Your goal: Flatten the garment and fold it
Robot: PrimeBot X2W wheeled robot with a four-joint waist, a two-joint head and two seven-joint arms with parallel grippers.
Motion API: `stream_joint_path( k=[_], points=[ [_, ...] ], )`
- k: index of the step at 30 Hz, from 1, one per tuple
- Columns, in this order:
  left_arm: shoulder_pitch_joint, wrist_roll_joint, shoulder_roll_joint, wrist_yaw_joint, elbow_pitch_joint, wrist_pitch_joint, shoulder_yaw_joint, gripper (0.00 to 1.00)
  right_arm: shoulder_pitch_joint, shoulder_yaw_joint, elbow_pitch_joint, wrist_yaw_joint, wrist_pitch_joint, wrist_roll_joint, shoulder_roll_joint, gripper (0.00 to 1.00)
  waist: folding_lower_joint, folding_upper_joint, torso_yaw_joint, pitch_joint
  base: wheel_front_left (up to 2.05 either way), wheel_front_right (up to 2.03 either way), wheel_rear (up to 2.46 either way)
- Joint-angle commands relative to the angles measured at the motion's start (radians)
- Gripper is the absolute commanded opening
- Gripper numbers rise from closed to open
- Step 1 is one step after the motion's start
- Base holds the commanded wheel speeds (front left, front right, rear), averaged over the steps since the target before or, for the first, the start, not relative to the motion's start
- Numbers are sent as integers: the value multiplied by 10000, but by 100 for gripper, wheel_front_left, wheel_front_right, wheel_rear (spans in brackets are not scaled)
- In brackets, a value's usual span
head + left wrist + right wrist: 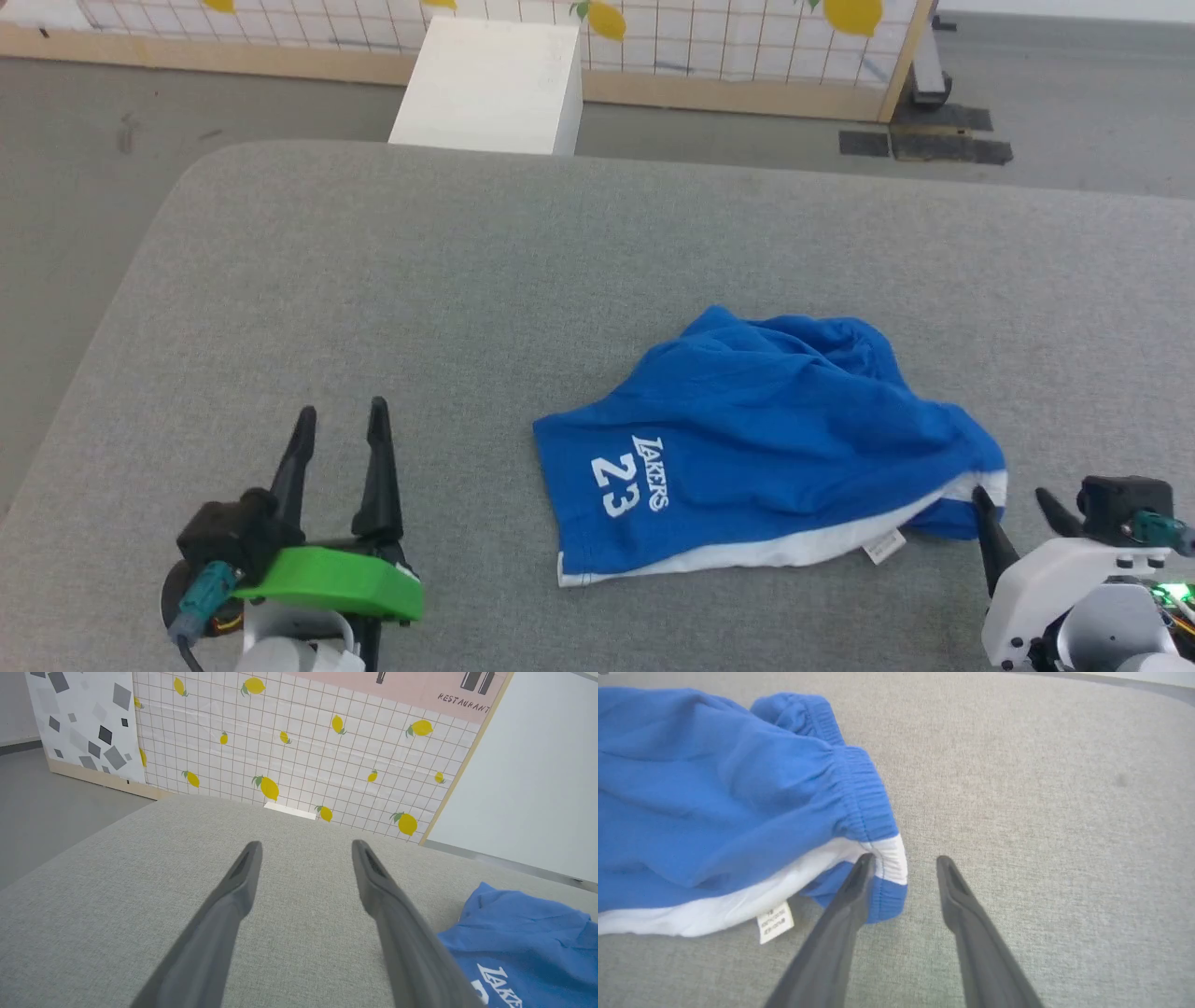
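Garment: the bright blue athletic shorts (pixel 766 439) (pixel 523 933) (pixel 714 812) with white side stripes lie crumpled on the grey fabric-covered bench (pixel 373 280) (pixel 117 905) (pixel 1041 788), right of centre and toward the near edge in the head view.
Print: the white "LAKERS 23" lettering (pixel 630 474) (pixel 497 982) faces up on the leg end that points toward the robot's left.
Waistband: the gathered elastic waistband (pixel 864 798) is bunched at the robot's right end of the shorts.
Tag: a small white tag (pixel 884 546) (pixel 775 921) sticks out from under the white stripe along the near edge.
Left pincer: the left pincer (pixel 341 411) (pixel 306 844) is spread wide over bare bench, well apart from the shorts, with nothing between its fingers.
Right pincer: the right pincer (pixel 1010 495) (pixel 903 858) is spread at the waistband corner. One fingertip (pixel 864 863) overlaps the white stripe and the other is over bare bench just beside the cloth. It pinches nothing.
Background: a white box (pixel 490 84) stands beyond the far edge of the bench, before a lemon-patterned grid panel (pixel 303 756).
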Motion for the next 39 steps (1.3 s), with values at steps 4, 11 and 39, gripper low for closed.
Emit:
stream_joint_path(
  k=[4, 11, 39],
  points=[
    [342, 268, -37, -207, 67, -37, -166, 100, 481, 140, -261, -15, -1093, 263, -8, 100, 0, 0, -167, -378, 0, 0, 0],
    [780, 426, 272, -421, 463, -36, -1241, 100, 1006, 222, -946, -15, -2436, 420, -8, 100, 0, 0, -488, -540, 0, 0, 0],
    [-248, -1290, 1145, -361, 2062, 4064, -4172, 5, 421, 565, -621, -15, -3231, 637, -8, 100, 0, 0, -1225, -41, 0, 0, 0]
  ],
)
